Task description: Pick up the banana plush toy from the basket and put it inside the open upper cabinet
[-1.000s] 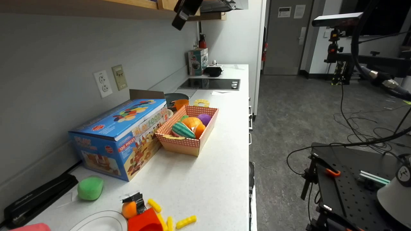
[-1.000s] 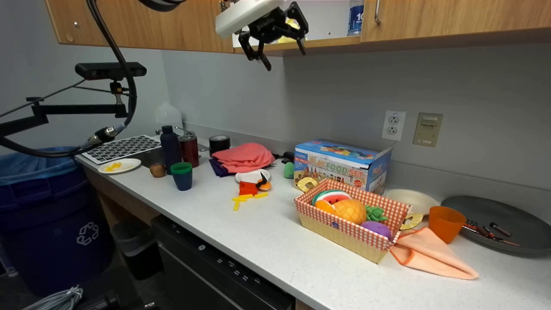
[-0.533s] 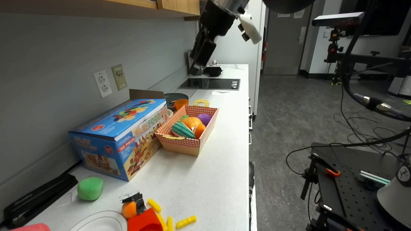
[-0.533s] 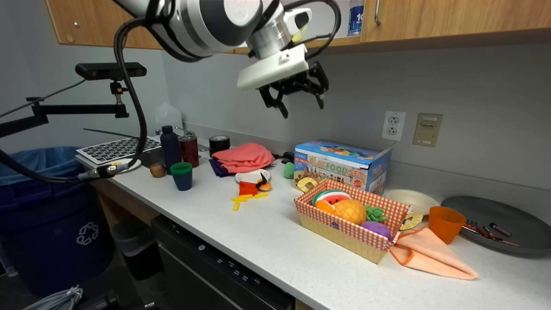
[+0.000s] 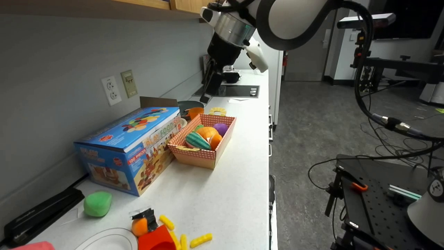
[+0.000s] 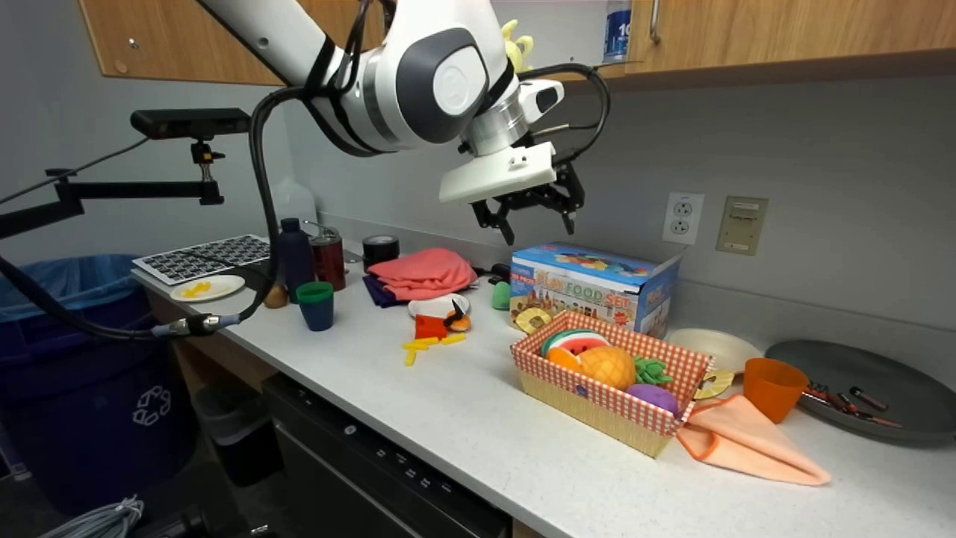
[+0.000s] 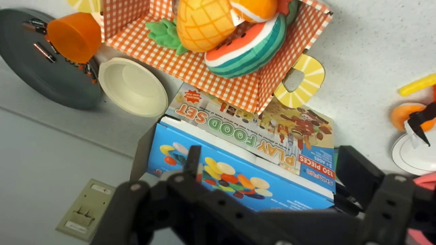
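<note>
Spread wide and empty, the claw (image 6: 540, 235) hangs above the basket (image 6: 590, 409), well apart from it and lower than half a second ago. Inside the basket crowd a pineapple (image 6: 608, 367), watermelon slice (image 6: 575, 341), orange (image 6: 563, 359) and purple toy (image 6: 652, 397). Between basket and wall (image 6: 620, 157), the blue box (image 6: 590, 288) blocks that stretch of table (image 6: 463, 418); a bowl (image 6: 713, 346), cup (image 6: 773, 387) and napkin (image 6: 754, 444) sit near the basket's purple-toy end. Higher than the basket, the banana plush toy (image 6: 516, 46) sits in the open upper cabinet (image 6: 564, 33), partly behind the arm (image 6: 407, 90) in an exterior view.

The wall (image 5: 59, 59) lies in soft shadow beneath the upper cabinet (image 5: 97, 9).
</note>
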### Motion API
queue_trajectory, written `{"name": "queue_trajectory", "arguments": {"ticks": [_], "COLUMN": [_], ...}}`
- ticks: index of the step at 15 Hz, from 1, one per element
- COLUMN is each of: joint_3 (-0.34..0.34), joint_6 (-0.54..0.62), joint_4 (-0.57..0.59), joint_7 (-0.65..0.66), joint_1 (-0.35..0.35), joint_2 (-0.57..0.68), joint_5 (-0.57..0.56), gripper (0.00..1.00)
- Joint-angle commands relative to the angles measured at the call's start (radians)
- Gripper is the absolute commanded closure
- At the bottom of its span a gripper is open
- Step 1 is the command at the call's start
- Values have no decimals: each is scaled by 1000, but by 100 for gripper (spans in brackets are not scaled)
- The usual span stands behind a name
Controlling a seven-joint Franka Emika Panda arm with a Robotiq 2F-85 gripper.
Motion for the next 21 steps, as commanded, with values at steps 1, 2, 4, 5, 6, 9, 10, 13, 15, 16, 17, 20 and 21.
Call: {"name": "queue_trajectory", "arguments": {"ticks": [1, 2, 4, 5, 6, 9, 10, 13, 15, 16, 17, 20, 21], "joint_3": [1, -2, -4, -4, -4, -7, -9, -18, -21, -25, -28, -31, -34], "joint_6": [23, 22, 15, 11, 9, -1, -3, -4, -6, -5, -8, -14, -16], "joint_4": [71, 85, 112, 126, 140, 181, 193, 219, 229, 236, 242, 261, 268], "joint_7": [13, 19, 16, 20, 20, 24, 26, 31, 30, 34, 35, 34, 35], "joint_1": [-17, -21, -25, -28, -31, -37, -38, -43, -47, -48, -51, -58, -60], "joint_2": [94, 120, 159, 175, 191, 232, 244, 280, 303, 319, 332, 372, 386], "joint_5": [-41, -48, -52, -58, -62, -76, -81, -95, -96, -98, -97, -93, -93], "gripper": [0, 0, 0, 0, 0, 0, 0, 0, 0, 0, 0, 0, 0]}}
